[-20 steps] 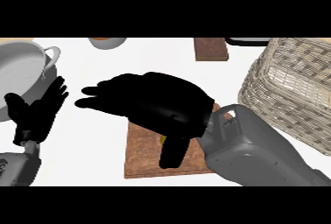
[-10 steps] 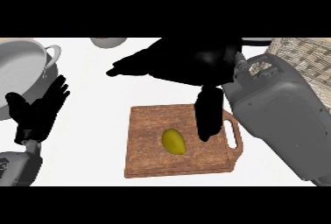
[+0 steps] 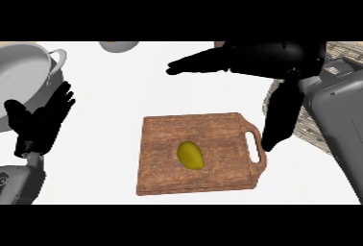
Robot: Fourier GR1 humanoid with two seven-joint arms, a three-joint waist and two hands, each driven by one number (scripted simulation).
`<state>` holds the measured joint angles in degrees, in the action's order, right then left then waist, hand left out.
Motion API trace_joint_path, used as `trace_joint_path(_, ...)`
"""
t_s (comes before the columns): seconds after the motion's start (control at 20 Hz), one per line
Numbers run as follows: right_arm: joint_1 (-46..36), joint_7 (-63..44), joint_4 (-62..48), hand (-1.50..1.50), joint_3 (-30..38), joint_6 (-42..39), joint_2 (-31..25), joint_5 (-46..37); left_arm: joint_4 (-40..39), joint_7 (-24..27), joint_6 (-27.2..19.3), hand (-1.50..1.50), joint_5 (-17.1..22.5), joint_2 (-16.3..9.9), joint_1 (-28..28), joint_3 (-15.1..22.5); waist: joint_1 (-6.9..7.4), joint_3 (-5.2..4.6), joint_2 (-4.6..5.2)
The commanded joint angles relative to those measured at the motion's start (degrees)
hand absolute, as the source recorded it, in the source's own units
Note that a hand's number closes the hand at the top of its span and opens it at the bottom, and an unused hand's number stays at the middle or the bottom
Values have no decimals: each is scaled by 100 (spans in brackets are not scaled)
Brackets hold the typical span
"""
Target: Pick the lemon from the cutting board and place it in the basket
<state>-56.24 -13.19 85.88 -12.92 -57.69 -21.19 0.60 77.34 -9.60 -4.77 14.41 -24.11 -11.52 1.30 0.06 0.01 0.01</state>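
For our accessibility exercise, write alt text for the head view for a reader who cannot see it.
A yellow lemon lies on a wooden cutting board, held by neither hand. The open right hand hovers above the board's far right, partly covering a wicker basket; the open left hand rests at left beside a grey pot.

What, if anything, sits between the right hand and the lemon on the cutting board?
Nothing visible. The lemon lies bare in the middle of the cutting board. The right hand hangs open above and beyond the board, its thumb pointing down beside the board's handle, with only bare board surface between them.
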Motion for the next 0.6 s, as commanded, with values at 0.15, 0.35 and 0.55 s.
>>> trace_joint_path(0.15,1131,1015,490,-150,34,107,102,-748,-232,65,350,0,-39,-101,-123,-250,13,1,6)
trace_joint_path(0.35,1790,2011,369,-150,-335,869,255,-1800,99,118,-50,0,-335,346,98,47,49,4,14)
trace_joint_path(0.55,1803,2820,-456,-150,-705,1630,611,-2557,27,-226,217,0,-215,84,-217,-177,77,3,27)
